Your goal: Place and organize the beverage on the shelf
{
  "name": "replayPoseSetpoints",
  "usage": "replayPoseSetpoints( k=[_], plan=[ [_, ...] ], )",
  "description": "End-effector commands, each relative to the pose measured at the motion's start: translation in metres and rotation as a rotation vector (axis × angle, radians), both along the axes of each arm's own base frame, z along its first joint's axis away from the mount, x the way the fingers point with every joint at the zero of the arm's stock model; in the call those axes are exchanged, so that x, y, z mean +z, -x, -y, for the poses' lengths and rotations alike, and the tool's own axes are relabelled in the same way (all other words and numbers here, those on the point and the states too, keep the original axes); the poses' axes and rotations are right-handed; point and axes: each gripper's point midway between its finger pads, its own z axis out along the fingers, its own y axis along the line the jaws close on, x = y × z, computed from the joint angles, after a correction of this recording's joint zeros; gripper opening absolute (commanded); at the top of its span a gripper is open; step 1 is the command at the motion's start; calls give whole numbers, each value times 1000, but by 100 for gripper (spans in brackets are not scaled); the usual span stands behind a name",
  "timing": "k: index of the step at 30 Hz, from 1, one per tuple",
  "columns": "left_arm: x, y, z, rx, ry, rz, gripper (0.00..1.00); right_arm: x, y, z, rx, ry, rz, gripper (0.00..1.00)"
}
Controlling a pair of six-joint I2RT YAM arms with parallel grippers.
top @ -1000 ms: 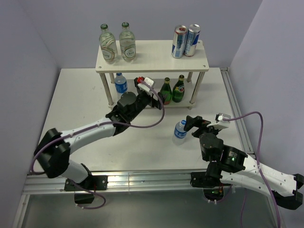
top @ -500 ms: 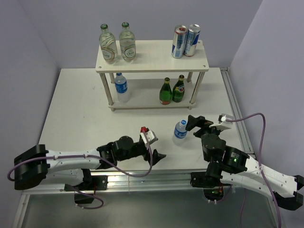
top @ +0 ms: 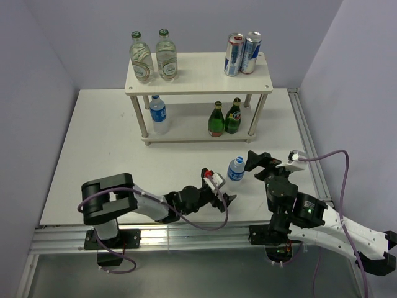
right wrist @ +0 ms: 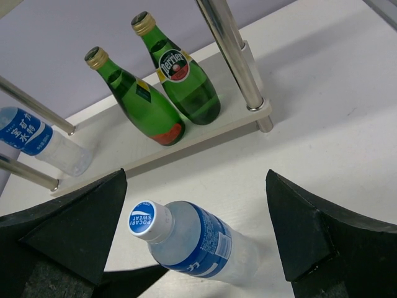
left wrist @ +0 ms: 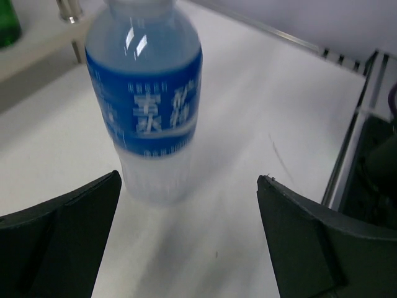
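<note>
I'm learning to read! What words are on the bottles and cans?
"Perrier": label of the right-hand green bottle.
"POCARI SWEAT": cap of the water bottle on the table.
Its blue label: characters, too blurred.
Cans and clear bottles on the shelf: too small.

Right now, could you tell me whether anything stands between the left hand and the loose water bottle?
Nothing visible does: the water bottle stands upright on bare table just ahead of the open left hand.
</note>
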Motion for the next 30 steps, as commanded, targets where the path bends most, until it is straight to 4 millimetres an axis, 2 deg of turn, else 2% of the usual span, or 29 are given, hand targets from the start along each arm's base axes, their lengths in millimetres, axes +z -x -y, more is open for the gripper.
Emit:
replayPoseSetpoints(
  k=[1, 7, 9, 10, 11, 13, 14, 16, 20, 21, 22, 23, 25, 26, 28, 30],
  plan=[
    [55, -20, 18, 96, 166, 90, 98, 2, 0, 4, -24, -27, 15, 100],
    [53, -32, 38, 113, 145, 136, 99, 3, 0, 3, -14, -37, 21, 100],
    [46, -34, 43, 105, 132, 137, 99, 3, 1, 3, -14, -37, 21, 100],
    [50, -36, 48, 101, 145, 138, 99, 4, 1, 3, -11, -44, 23, 100],
    [45, -40, 49, 103, 138, 136, 99, 4, 1, 3, -11, -44, 24, 100],
    [48, -47, 53, 110, 155, 140, 99, 4, 1, 4, -11, -48, 27, 100],
    [41, -50, 55, 113, 143, 138, 99, 4, 1, 3, -6, -52, 28, 100],
    [46, -59, 58, 129, 154, 146, 98, 4, 2, 4, -6, -55, 30, 100],
    [43, -70, 63, 140, 159, 157, 97, 4, 2, 3, -4, -57, 29, 100],
    [44, -78, 65, 154, 168, 163, 82, 3, 1, 2, -3, -54, 29, 100],
    [44, -78, 65, 155, 168, 163, 82, 3, 1, 2, -3, -54, 29, 100],
    [44, -80, 65, 162, 169, 164, 66, 4, 1, 2, -3, -51, 28, 100],
    [45, -81, 64, 164, 175, 167, 53, 3, 1, 2, -2, -50, 27, 100],
    [46, -84, 63, 176, 174, 168, 2, 4, 1, 2, -2, -51, 28, 100],
    [42, -83, 61, 172, 154, 164, 0, 4, 1, 1, 2, -55, 31, 100],
    [49, -87, 51, 215, 157, 165, 0, 4, 1, 1, 2, -50, 31, 100]
  ],
)
